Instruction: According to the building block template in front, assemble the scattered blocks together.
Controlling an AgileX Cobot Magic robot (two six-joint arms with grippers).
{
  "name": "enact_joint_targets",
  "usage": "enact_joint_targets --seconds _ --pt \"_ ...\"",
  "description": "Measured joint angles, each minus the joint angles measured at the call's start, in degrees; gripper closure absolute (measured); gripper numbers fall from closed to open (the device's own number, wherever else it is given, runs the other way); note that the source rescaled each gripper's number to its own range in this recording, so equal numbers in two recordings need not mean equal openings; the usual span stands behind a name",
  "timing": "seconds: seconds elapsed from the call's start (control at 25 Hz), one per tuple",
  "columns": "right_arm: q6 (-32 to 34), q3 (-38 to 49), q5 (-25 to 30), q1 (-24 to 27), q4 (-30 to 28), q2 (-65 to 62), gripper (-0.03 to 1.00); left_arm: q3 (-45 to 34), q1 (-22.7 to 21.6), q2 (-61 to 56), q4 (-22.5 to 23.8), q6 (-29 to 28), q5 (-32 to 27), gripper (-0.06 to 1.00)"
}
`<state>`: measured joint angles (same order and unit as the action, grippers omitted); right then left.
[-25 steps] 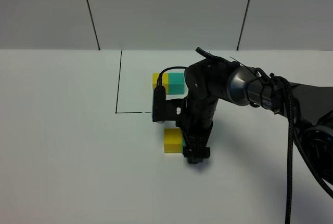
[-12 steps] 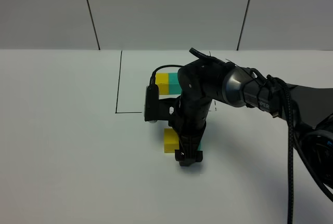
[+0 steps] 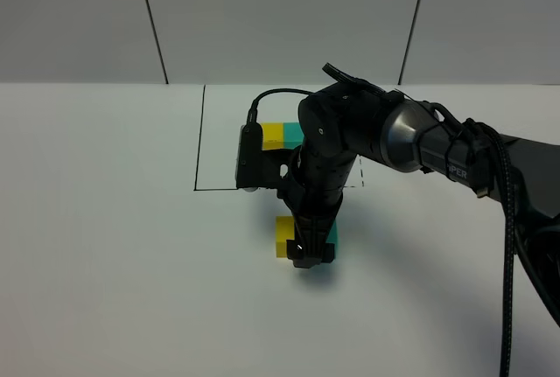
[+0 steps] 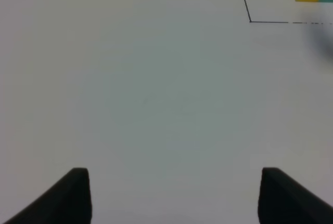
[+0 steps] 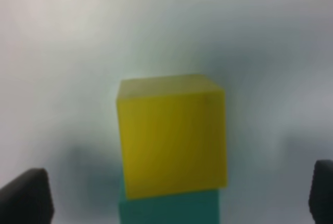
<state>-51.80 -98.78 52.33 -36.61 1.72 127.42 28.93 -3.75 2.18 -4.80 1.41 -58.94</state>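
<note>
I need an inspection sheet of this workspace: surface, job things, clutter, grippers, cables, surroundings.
Surface: white table, black drawn line.
Job's things: template pair inside the line; loose yellow cube touching teal cube, in front of the frame.
Clutter: nothing seen.
Grippers: right gripper open, raised above the loose cubes; left gripper open, empty, over bare table.
Cables: black cable along the right arm.
Surroundings: grey panelled wall.
</note>
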Motion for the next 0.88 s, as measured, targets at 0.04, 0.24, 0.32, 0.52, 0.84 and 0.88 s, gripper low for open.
enact_joint_targets --seconds 0.04,0.24,0.32,0.52,0.84,0.88 --pt "0.79 0.0 0.05 0.0 -0.14 0.0 -0.03 0.0 0.0 0.0 0.0 0.0 0.0 0.47" --pt "7.35 0.12 0.59 0.0 -2.29 -2.53 -0.03 0.0 0.0 0.0 0.0 0.0 0.0 0.47" --pt "11.38 0.12 0.66 0.0 -2.24 -5.66 -0.03 0.0 0.0 0.0 0.0 0.0 0.0 0.47" --pt "30.3 0.12 3.25 5.17 0.89 -15.53 -0.03 0.0 0.0 0.0 0.0 0.0 0.0 0.47" --pt "44.76 11.97 7.79 24.16 2.34 -32.6 -0.03 0.0 0.0 0.0 0.0 0.0 0.0 0.47" --pt "45.53 15.12 7.4 26.01 2.34 -36.07 -0.03 0.0 0.0 0.0 0.0 0.0 0.0 0.47"
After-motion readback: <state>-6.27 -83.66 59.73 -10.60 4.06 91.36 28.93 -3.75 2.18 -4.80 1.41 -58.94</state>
